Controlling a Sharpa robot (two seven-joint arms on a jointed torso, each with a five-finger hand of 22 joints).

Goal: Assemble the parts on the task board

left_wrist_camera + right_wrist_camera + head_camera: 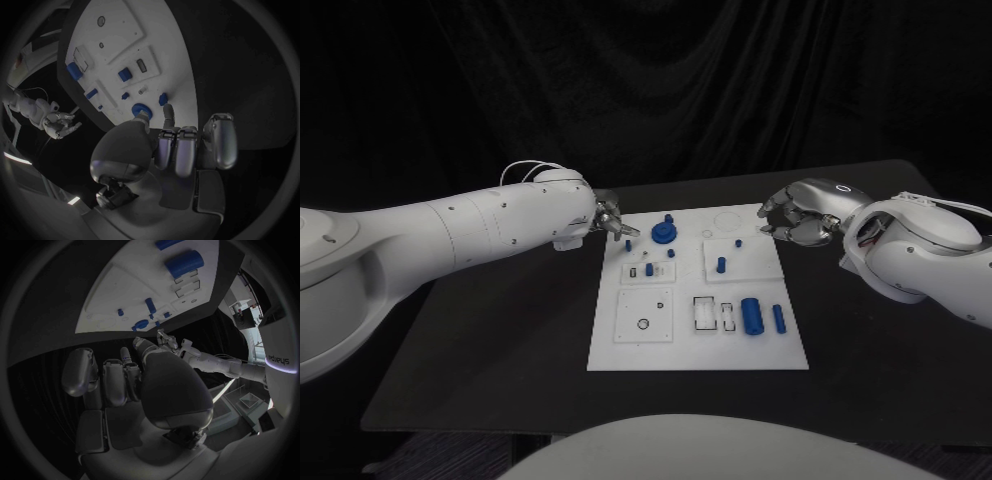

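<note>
Left hand poised at the far left corner of the task board, fingers curled inward in a loose bunch, nothing visibly between them; fingertips just beside the round blue part with its upright peg, whether touching it cannot be told. Left arm reaching in across the black table, wrist bent so the palm faces the board. Right hand hovering just off the board's far right corner, fingers curled in toward the palm, holding nothing, apart from every part. Right arm reaching in from the right, forearm angled toward the board. On the task board: the round blue part near the far left corner, by the left hand; small blue pegs standing near the board's middle; a thick blue cylinder lying toward the near right corner, with a slimmer blue rod just beside it on the side nearer the board's right edge; white rectangular slots just beside the cylinder on its other side; a small dark ring on the near left square of the board.
</note>
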